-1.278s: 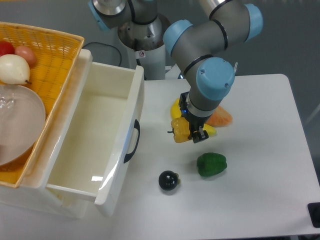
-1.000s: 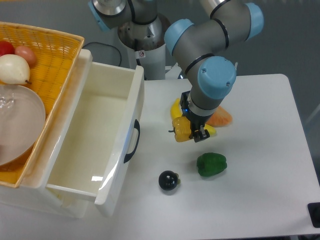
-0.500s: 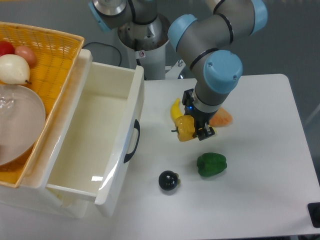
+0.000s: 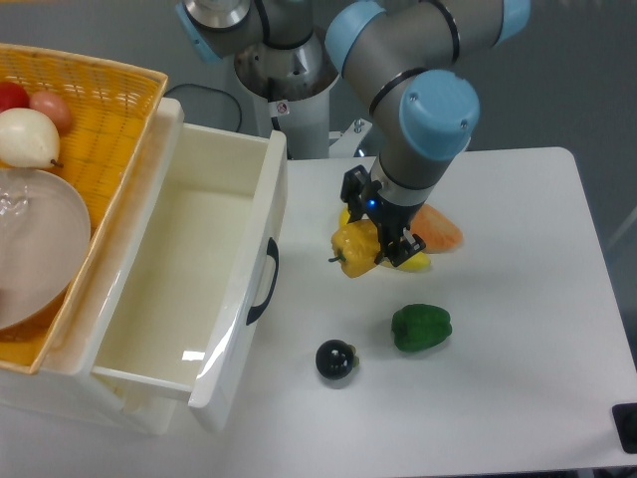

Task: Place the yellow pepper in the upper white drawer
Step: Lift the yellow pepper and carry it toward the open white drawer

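Gripper [image 4: 370,242] is clamped on the yellow pepper [image 4: 351,252] — we see the fingers closed against its sides, pepper held above the table [image 4: 518,329], right of the upper white drawer [image 4: 189,289], which stands open. We note a banana [image 4: 413,263] just behind the pepper; green pepper [image 4: 421,328] and a dark round fruit [image 4: 336,359] lie nearer the front — well apart from the drawer handle [image 4: 265,283].
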